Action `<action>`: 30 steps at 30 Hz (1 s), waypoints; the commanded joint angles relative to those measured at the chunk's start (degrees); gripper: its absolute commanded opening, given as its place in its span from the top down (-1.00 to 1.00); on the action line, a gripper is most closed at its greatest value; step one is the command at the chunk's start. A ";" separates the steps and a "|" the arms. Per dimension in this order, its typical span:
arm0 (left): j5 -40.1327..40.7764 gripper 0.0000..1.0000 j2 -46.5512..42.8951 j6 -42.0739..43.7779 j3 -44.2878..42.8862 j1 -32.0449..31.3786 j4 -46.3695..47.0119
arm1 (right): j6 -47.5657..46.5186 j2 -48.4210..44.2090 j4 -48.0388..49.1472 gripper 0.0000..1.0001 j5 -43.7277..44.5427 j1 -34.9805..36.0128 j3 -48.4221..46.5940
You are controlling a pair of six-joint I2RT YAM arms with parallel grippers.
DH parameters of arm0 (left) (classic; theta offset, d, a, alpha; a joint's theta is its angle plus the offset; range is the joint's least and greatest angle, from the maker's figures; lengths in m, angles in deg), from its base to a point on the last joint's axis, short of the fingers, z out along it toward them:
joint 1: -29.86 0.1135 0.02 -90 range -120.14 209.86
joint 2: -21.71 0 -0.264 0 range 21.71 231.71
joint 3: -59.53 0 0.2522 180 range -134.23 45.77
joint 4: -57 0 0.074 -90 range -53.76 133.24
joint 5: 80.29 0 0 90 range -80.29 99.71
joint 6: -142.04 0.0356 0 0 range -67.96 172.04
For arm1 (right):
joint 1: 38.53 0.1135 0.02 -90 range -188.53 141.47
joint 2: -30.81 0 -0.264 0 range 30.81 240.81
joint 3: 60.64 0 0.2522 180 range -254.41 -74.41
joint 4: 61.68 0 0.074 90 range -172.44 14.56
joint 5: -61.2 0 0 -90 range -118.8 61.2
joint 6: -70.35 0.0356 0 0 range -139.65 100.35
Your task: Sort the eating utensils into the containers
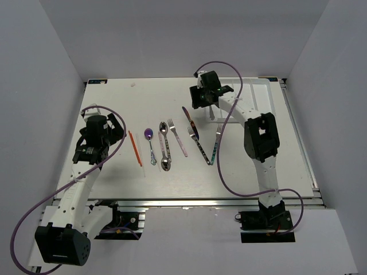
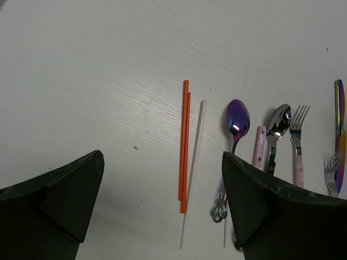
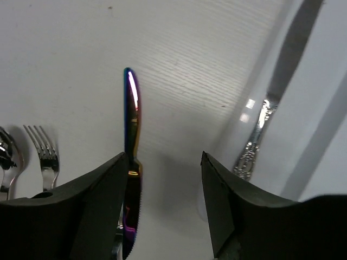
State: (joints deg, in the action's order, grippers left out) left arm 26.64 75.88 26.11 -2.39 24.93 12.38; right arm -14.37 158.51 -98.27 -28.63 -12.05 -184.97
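1. We look down on a white table (image 1: 114,172) enclosed by plain grey walls, with both arm bases at its near edge.
2. Nearest, on the left, the left gripper (image 2: 162,211) hovers above the surface. Its jaws are spread wide and nothing is between them. In its wrist view the orange chopsticks (image 2: 185,146) lie flat on the table in the gap below.
3. A pale chopstick (image 2: 194,168) lies just right of them, nearly parallel.
4. The row runs on to the right across the middle of the table: a purple spoon (image 2: 237,118), a pink-handled spoon (image 1: 164,154), a silver spoon (image 2: 277,123) and a pink-handled fork (image 2: 297,142), all close together.
5. Further right lie a dark-handled fork (image 1: 199,146) and a teal-tinted fork (image 1: 215,143), both loose on the table.
6. Farther back, an iridescent knife (image 3: 130,124) lies flat. The right gripper (image 3: 165,162) hangs over it with its jaws parted and holding nothing. In the wrist view the knife runs under the finger on the left of the picture.
7. Farthest, at the right rear, sits the white cutlery tray (image 3: 325,81). A silver ornate-handled utensil (image 3: 255,138) lies in the compartment nearest the loose cutlery.
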 commanded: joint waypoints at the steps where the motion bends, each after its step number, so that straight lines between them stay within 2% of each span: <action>1: -0.49 -0.96 -0.56 0.44 0.61 0.36 0.53 | -4.05 1.14 -1.43 -0.24 1.39 2.95 -3.17; 10: -0.76 -0.96 0.23 0.53 0.44 0.36 0.18 | -2.64 12.48 -10.91 -0.20 6.87 7.09 -18.63; 18: -1.28 -0.96 -0.21 0.53 0.44 0.45 0.18 | -3.08 16.70 -11.62 -0.19 8.36 7.53 -20.92; 21: -1.37 -0.96 -0.47 0.62 0.61 0.36 0.18 | -3.61 18.46 -12.59 -0.09 8.19 7.71 -21.45; 24: -1.37 -0.96 -0.47 0.62 0.52 0.36 0.18 | -3.87 19.95 -15.04 0.06 8.02 7.80 -21.62; 30: -1.46 -0.96 -0.47 0.62 0.44 0.36 0.09 | -4.22 22.85 -25.84 0.10 8.98 7.71 -22.95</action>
State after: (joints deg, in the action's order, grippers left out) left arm 25.70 76.45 26.15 -2.37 24.93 12.36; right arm -17.19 178.12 -113.55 -20.85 -4.38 -207.66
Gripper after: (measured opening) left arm 0.982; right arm 0.451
